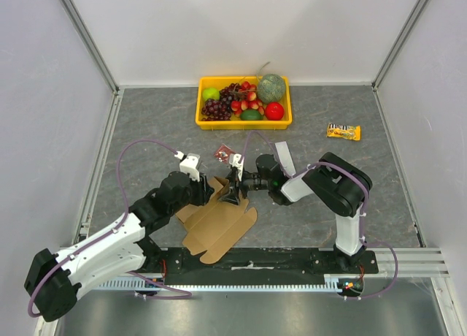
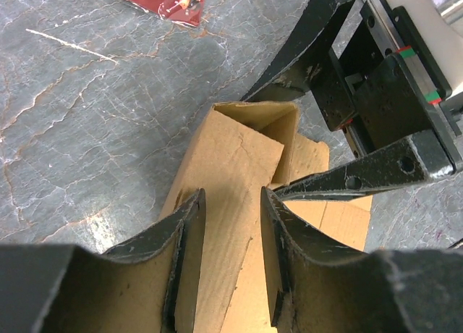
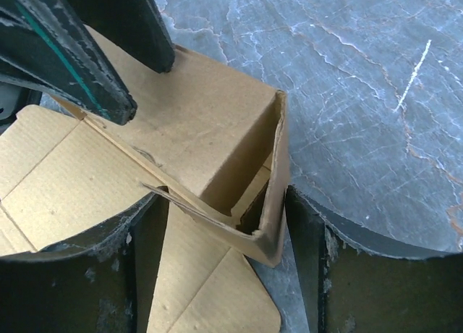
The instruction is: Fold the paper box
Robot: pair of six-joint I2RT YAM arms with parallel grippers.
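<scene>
The paper box (image 1: 219, 223) is a brown cardboard sheet, partly folded, lying just ahead of the arm bases. One end stands up as a raised corner with walls (image 2: 239, 148) (image 3: 195, 123); the rest lies flat. My left gripper (image 1: 210, 191) is open, its jaws (image 2: 230, 235) over the face of a raised wall without closing on it. My right gripper (image 1: 233, 193) is open, its jaws (image 3: 228, 264) standing either side of the box's raised corner, the right finger (image 3: 312, 268) against the outer wall. The right gripper's fingers (image 2: 362, 175) show in the left wrist view.
A yellow tray (image 1: 244, 123) of fruit stands at the back centre. A small red packet (image 1: 222, 153) (image 2: 165, 0) lies just behind the box. A yellow snack bar (image 1: 343, 131) lies at the right. White walls enclose the grey table.
</scene>
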